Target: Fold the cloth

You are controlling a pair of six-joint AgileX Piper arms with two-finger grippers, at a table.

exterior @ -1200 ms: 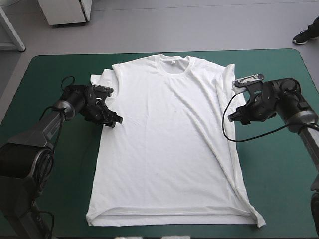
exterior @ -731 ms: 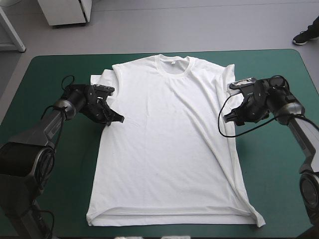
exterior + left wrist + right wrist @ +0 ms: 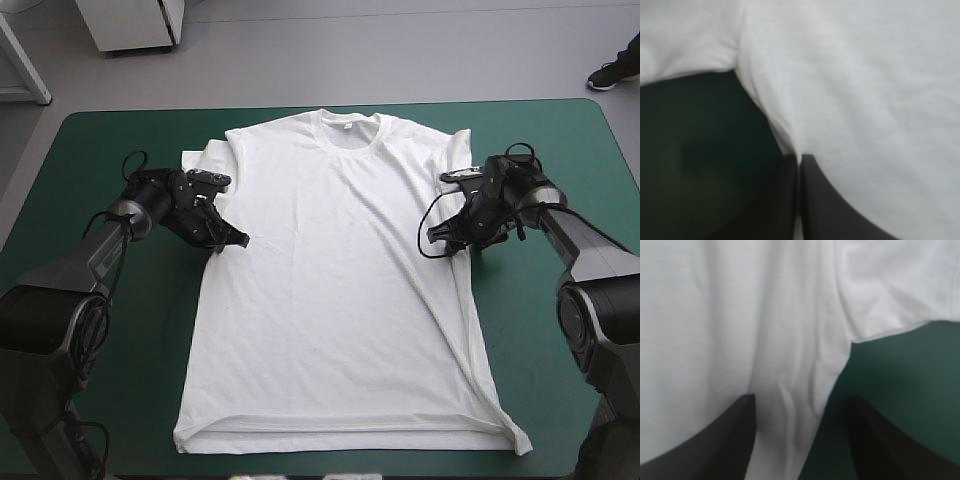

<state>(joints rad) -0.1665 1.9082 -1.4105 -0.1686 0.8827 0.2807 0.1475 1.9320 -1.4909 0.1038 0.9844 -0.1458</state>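
Observation:
The white T-shirt [image 3: 330,280] lies spread flat on the table, collar toward the far edge and hem toward the near one. A long crease runs down its right side. My left gripper [image 3: 232,241] sits at the shirt's left edge just below the sleeve. In the left wrist view its fingers [image 3: 800,159] meet in a point, shut on the T-shirt [image 3: 865,90] at its side seam. My right gripper [image 3: 438,236] is at the right edge under the other sleeve. There it stands open [image 3: 801,407], with the T-shirt's [image 3: 715,315] rumpled edge between its fingers.
The teal-green cover [image 3: 560,330] shows in broad strips on both sides of the shirt and in a narrow band along the near edge. The left sleeve [image 3: 205,160] lies flat beside my left arm.
My left gripper, open earlier, has shut on the shirt's left edge. The right arm has moved left, so its open fingers now straddle the shirt's right edge.

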